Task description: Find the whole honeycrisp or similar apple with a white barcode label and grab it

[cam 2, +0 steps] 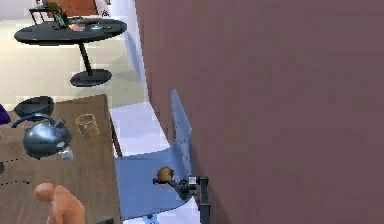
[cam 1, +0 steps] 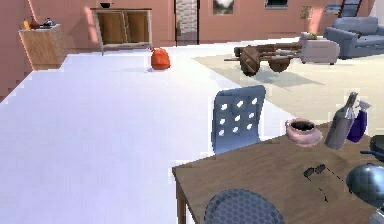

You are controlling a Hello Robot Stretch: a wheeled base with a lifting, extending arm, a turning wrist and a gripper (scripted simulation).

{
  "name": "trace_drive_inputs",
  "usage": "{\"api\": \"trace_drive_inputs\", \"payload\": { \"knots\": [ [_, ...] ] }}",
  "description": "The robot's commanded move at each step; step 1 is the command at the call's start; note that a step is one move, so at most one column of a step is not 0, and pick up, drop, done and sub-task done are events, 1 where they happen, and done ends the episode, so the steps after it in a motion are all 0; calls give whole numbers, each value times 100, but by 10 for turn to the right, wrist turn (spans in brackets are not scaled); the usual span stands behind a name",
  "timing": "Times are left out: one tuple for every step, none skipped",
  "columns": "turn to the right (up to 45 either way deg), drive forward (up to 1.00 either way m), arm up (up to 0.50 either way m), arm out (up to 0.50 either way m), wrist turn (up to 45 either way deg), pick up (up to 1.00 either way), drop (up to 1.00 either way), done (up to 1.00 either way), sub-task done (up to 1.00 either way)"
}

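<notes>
Arm side view: brownish round thing at finger end of pincer, against blue chair seat; grip indiscernible.

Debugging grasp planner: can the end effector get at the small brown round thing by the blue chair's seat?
Probably yes. The end effector is right at the round thing, and nothing shows between them at the chair seat. Cannot tell whether it touches or holds it.
</notes>
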Motion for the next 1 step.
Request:
{"api": "trace_drive_inputs", "payload": {
  "knots": [
    [0, 0, 10, 0, 0, 0, 0, 0, 0]
  ]
}}
